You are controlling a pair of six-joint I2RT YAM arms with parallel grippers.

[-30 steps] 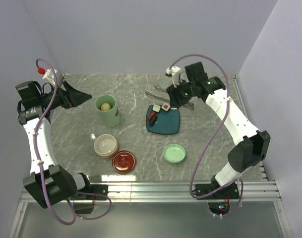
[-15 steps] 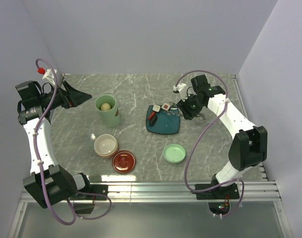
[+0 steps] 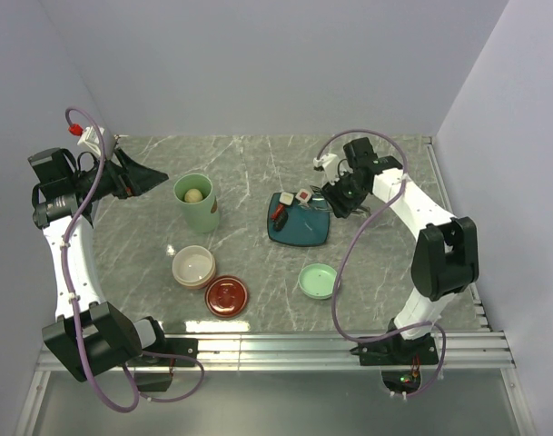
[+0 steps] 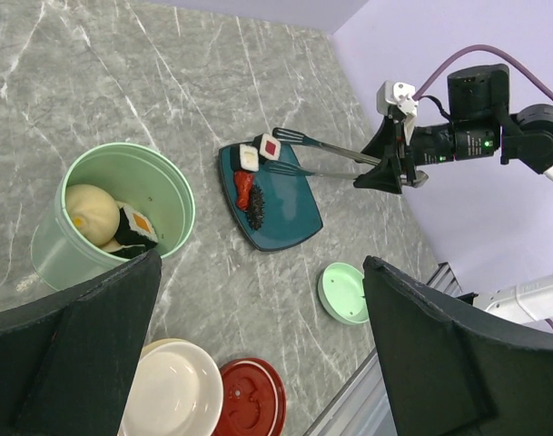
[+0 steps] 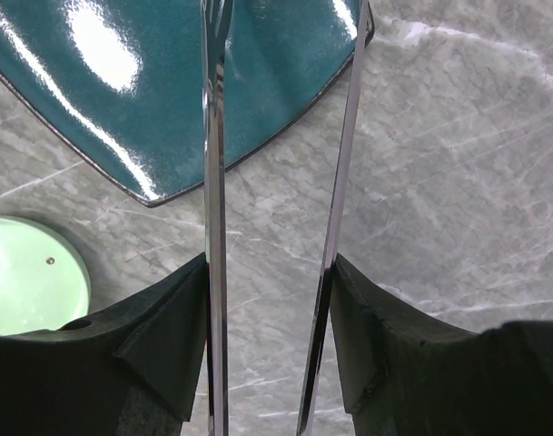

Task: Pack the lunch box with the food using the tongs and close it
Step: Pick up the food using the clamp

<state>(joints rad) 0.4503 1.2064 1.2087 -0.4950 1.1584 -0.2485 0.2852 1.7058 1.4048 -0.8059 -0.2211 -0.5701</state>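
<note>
Swinging in from the plate's far side to its right, the right claw (image 3: 344,193) grips the tongs (image 4: 323,156), their tips now spread just beside the sushi (image 4: 269,143) on the plate (image 3: 305,234), likely set for another pick. The left claw (image 3: 151,179) hangs wide open and empty near the pot (image 3: 196,207), which already holds some food.

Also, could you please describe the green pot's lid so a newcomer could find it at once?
Start at the dark teal plate near the middle of the marble table. Just in front of it, toward the table's near edge, lies the mint-green lid, flat and alone. Unlike the dark-red lid to its left, it is pale green, matching the tall pot.
</note>
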